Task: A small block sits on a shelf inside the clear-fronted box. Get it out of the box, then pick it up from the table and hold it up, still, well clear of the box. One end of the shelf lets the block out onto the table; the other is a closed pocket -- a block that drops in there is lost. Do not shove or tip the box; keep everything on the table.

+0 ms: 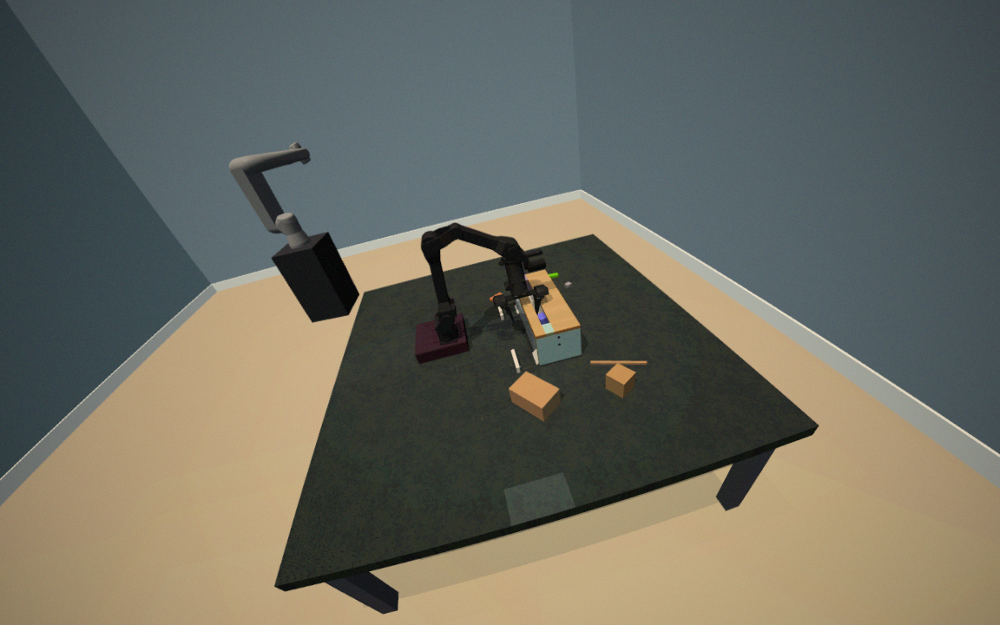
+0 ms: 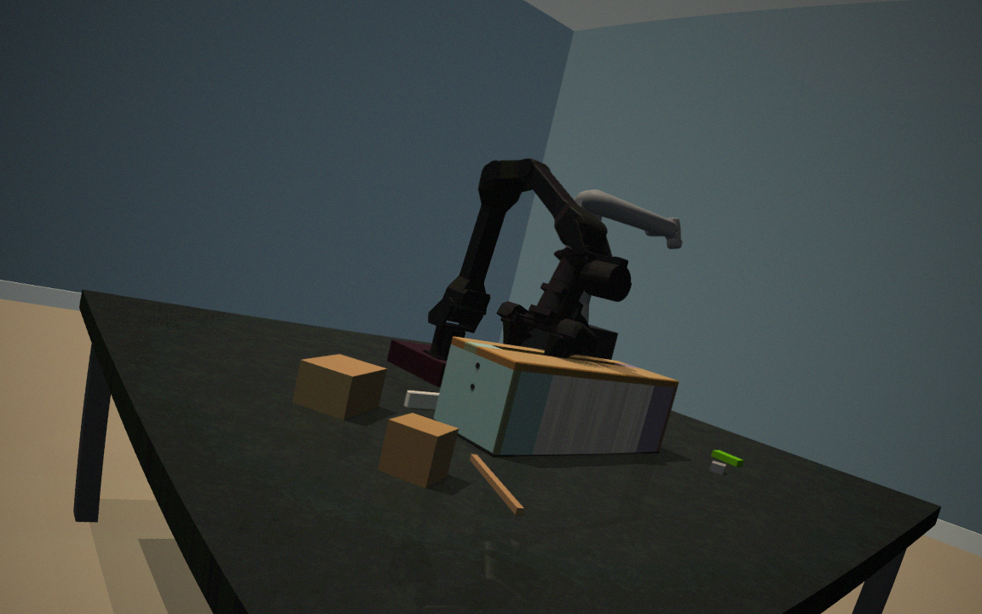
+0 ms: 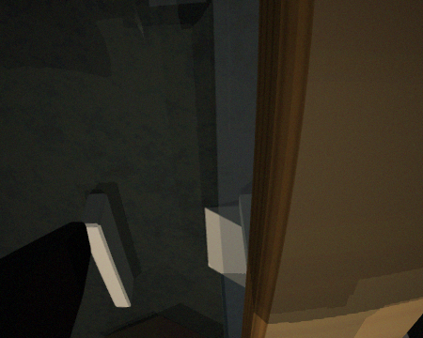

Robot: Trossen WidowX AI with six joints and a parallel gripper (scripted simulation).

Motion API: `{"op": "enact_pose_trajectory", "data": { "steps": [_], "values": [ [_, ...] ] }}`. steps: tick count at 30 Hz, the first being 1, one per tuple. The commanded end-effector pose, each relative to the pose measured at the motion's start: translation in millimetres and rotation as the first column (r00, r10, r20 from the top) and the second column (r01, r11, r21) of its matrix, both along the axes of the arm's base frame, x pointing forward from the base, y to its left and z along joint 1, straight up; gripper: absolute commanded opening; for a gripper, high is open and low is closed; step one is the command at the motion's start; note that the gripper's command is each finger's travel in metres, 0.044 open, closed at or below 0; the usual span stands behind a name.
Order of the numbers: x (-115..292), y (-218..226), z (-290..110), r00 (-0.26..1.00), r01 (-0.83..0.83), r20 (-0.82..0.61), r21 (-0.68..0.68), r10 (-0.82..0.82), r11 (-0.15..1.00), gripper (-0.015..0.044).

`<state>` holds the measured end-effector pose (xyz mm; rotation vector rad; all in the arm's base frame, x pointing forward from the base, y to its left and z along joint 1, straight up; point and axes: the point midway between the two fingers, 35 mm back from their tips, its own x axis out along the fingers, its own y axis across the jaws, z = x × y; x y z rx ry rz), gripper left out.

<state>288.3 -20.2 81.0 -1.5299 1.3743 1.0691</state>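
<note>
Small blue block [image 1: 542, 317] sits inside the long wood-topped, pale-sided box [image 1: 563, 342], which runs 11 to 5 o'clock in the top view; can't tell the block's own axis. Black gripper [image 1: 523, 299] hangs wide open over the box's front edge, holding nothing.

Two tan boxes [image 1: 535, 394] [image 1: 620, 379], a wooden stick [image 1: 618, 362] and a green bar [image 2: 727, 457] lie on the table [image 1: 425, 466].

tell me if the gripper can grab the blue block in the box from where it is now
Probably not. The open gripper straddles the box's wooden top edge, and the blue block sits inside, under that top; only one finger reaches in through the slot.
</note>
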Motion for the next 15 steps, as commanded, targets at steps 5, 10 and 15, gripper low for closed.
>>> {"op": "enact_pose_trajectory", "data": {
  "steps": [5, 10, 15],
  "values": [
    [-0.5, 2.2, 0.3, 1.000, 0.005, 0.000, -0.003, -0.005, 1.000, 0.0400],
    [-0.1, -2.6, 0.3, 1.000, 0.005, 0.000, -0.003, -0.005, 1.000, 0.0400],
    [0.4, -7.7, 0.3, 1.000, 0.005, 0.000, -0.004, -0.005, 1.000, 0.0400]
  ]
}}
